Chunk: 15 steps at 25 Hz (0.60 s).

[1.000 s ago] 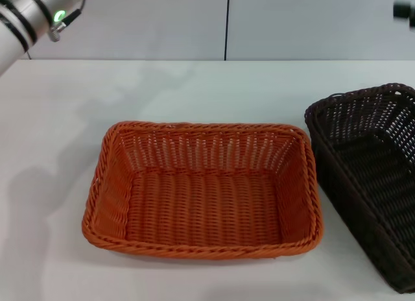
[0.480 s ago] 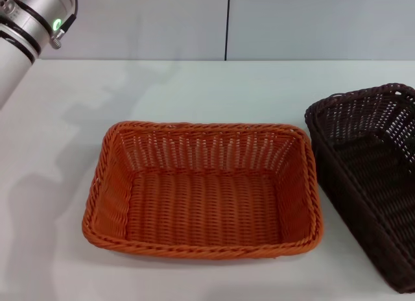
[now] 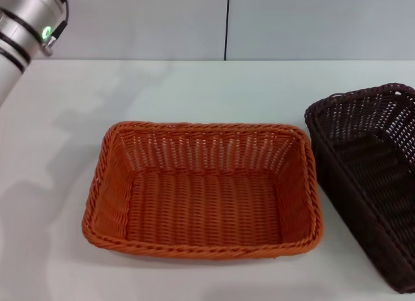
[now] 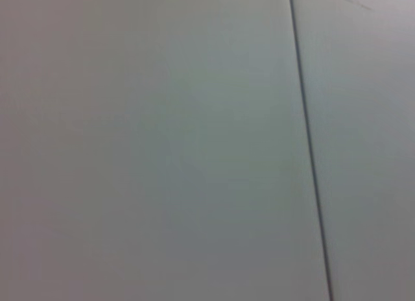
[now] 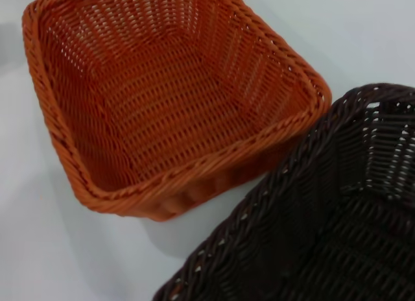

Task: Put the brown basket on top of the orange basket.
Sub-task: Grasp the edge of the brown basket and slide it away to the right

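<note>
The orange basket (image 3: 204,187) sits empty in the middle of the white table. The brown basket (image 3: 373,184) stands on the table just to its right, partly cut off by the picture's edge, a narrow gap between them. Both also show in the right wrist view, the orange basket (image 5: 162,100) and the brown basket (image 5: 324,229) side by side, seen from above. My left arm (image 3: 26,28) shows only as a silver wrist segment at the far left, raised. Neither gripper's fingers show in any view.
The white table (image 3: 214,87) ends at a grey wall with a dark vertical seam (image 3: 227,22) behind it. The left wrist view shows only that grey wall and the seam (image 4: 311,171).
My left arm has shifted a little to the left. A dark bit of the right arm at the upper right edge has gone out of view. The baskets have not moved.
</note>
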Each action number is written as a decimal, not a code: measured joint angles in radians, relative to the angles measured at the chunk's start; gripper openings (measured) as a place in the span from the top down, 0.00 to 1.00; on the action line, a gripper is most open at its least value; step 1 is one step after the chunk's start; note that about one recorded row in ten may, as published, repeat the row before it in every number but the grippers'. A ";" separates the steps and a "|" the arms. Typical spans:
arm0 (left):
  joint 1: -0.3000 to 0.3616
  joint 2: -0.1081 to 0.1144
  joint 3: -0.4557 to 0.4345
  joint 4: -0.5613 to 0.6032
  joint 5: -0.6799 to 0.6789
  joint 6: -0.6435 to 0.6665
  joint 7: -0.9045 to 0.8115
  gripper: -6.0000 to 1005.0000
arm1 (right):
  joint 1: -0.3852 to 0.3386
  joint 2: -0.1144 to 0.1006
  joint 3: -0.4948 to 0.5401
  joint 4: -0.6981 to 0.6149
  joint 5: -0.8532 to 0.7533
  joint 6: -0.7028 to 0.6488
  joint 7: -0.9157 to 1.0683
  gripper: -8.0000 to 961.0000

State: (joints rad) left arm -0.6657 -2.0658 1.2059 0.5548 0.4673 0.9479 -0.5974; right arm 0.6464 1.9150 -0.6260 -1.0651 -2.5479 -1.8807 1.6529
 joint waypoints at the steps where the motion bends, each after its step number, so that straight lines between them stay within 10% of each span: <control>1: 0.016 0.001 -0.001 0.000 -0.005 0.013 -0.002 0.14 | -0.005 0.011 0.000 0.003 0.000 0.002 0.015 0.40; 15: 0.045 -0.006 0.035 -0.045 -0.010 0.044 0.054 0.15 | -0.073 0.019 -0.028 0.020 -0.056 -0.059 -0.045 0.42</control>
State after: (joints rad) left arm -0.6209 -2.0722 1.2406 0.5094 0.4574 0.9919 -0.5431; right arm 0.5731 1.9342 -0.6537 -1.0451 -2.6041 -1.9401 1.6081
